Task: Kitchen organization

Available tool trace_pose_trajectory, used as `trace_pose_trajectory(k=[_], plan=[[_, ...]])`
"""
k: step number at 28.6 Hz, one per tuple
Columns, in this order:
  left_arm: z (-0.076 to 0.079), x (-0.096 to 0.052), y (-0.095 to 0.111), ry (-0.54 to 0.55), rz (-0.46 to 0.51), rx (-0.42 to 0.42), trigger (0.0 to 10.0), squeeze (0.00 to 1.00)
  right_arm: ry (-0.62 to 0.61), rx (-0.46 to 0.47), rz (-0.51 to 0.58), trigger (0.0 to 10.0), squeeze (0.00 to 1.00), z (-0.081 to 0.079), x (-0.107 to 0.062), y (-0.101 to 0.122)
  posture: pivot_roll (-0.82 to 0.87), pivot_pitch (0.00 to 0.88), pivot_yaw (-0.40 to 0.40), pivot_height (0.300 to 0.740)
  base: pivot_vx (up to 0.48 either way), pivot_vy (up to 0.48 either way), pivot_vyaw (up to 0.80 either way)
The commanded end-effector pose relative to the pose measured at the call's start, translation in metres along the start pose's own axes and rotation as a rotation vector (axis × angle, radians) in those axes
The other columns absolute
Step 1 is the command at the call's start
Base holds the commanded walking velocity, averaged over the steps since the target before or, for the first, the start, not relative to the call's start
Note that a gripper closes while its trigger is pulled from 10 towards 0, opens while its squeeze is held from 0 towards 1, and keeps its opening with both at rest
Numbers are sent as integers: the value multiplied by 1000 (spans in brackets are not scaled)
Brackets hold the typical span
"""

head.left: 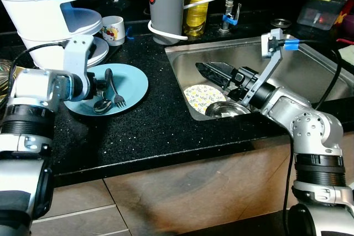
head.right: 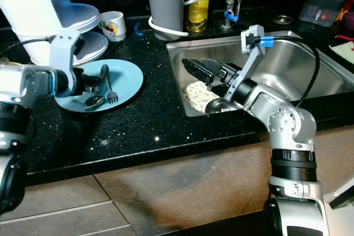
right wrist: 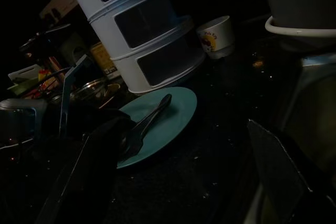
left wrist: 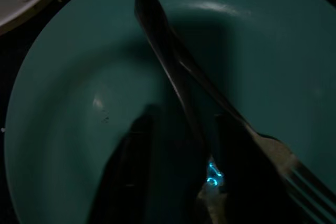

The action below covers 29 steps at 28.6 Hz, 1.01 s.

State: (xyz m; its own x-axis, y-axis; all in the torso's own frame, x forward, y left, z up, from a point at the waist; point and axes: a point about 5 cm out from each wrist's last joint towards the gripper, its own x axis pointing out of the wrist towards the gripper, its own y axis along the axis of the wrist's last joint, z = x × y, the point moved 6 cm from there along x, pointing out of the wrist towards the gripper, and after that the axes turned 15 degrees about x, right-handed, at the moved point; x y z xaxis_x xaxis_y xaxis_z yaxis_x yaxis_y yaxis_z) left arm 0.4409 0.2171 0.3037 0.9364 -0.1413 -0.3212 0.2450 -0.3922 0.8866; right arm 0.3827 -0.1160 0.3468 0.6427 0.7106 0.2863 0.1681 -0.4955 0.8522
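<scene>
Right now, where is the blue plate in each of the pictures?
Left eye view: blue plate on the black counter, left of the sink, fork and spoon on it.
Right eye view: same spot, left of the sink.
Left wrist view: seen close from above, under the cutlery.
Right wrist view: dim, middle, below the white stand.
Shared landmark: the fork lying on the plate.

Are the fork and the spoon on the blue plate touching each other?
Touching. In the left wrist view, the fork handle lies across the spoon handle on the blue plate, with no gap where they cross.
</scene>
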Motion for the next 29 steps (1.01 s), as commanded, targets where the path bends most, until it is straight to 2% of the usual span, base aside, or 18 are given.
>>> trace_pose_trajectory(k=[1,4,5,6,7,19,22,29], plan=[[2,1,-5,3,-16,17,10000,1000,-5,3,-1,10000,0,0,-3,2,26,186,53,740,0,0,0],[3,1,-6,9,-21,19,10000,1000,-5,3,-4,10000,0,1,-3,2,25,185,50,740,0,0,0],[2,2,-7,19,-31,21,10000,616,-3,4,-5,10000,0,0,-2,2,25,183,49,740,0,0,0],[2,2,-7,21,-33,19,10000,616,-2,4,-6,10000,0,0,-2,2,25,183,49,740,0,0,0],[2,3,-9,20,-43,22,10000,0,-1,4,-4,10000,0,0,-1,3,25,183,49,740,0,0,0],[-1,7,-31,23,-111,13,10000,0,0,15,-8,10000,0,1,-1,1,27,187,40,740,0,0,0],[-7,9,-49,56,-171,77,10000,0,1,32,-4,10000,0,1,0,1,28,189,41,740,0,0,0],[-22,6,-53,108,-188,97,10000,0,6,56,14,10000,0,1,-1,4,29,185,44,740,0,0,0]])
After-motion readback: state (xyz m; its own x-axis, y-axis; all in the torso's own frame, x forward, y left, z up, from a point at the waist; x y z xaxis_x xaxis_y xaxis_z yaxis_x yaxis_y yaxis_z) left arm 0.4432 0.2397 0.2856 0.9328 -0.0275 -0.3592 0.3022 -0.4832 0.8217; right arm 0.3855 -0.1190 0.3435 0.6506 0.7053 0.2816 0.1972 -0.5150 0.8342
